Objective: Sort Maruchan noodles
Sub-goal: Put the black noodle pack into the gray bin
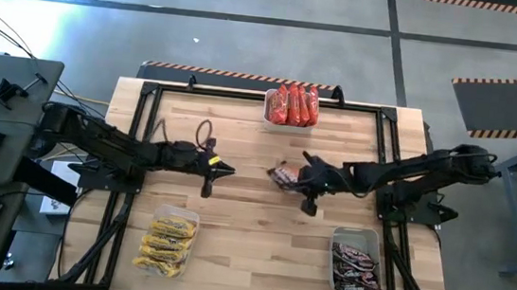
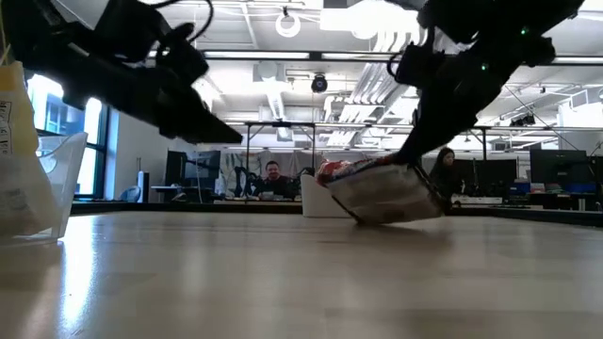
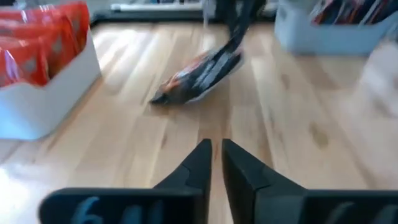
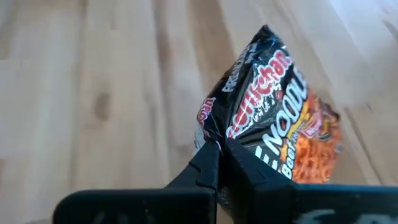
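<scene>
At frame centre, the right gripper [image 1: 295,178] pinches one edge of a dark brown noodle packet [image 1: 284,176] — fingers closed tight, packet tilted, far corner on the table [image 1: 243,210]. Lift clear before carrying to the lower-right tub [image 1: 356,267]. The left gripper [image 1: 228,170] is moving at mid-left, nearly closed, empty.

A: High cam?
B: Straight down on the table [image 1: 261,212]. Low one looks level across it.
A: Wrists?
B: Close, past my fingers; all four share the dark packet [image 4: 273,118].
</scene>
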Robot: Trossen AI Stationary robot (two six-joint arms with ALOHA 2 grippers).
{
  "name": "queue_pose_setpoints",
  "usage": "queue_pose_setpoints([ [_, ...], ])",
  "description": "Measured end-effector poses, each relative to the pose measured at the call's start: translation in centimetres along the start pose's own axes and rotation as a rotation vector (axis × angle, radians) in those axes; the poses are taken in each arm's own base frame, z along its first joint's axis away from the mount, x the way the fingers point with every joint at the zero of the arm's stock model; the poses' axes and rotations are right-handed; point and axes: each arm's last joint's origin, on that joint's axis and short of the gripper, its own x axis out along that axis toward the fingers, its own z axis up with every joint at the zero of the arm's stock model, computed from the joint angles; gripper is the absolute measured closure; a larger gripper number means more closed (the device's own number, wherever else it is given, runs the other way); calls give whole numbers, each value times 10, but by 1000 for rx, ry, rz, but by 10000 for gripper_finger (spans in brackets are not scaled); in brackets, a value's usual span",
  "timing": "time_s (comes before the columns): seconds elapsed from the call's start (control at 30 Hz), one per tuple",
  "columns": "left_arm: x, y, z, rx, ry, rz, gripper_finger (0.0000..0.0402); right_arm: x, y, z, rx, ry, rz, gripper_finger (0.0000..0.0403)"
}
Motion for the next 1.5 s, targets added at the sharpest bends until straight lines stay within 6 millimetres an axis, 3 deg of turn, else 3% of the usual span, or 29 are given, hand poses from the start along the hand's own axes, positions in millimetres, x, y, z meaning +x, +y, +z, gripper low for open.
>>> queue_pose_setpoints([
  [0.23, 45, -12, 1, 17, 83, 10, 304, -2, 15, 2, -59, -47, 50, 403],
  [0.47, 94, -24, 3, 167, 126, 92, 233, -2, 19, 1, -71, -48, 60, 403],
  [0.7, 117, -32, 4, 310, 141, 139, 203, -3, 24, 0, -104, -48, 75, 403],
  [0.87, 118, -33, 5, 323, 135, 117, 236, -3, 24, 0, -104, -49, 76, 403],
  [1.17, 117, -43, 4, 435, 129, 32, 389, -3, 24, 0, -98, -48, 76, 403],
  [1.33, 117, -45, 4, 425, 128, 27, 393, -5, 24, 3, -46, -21, 35, 388],
  [1.5, 111, -44, 16, 342, 107, 29, 400, -19, 24, 22, -14, 66, -96, 318],
])
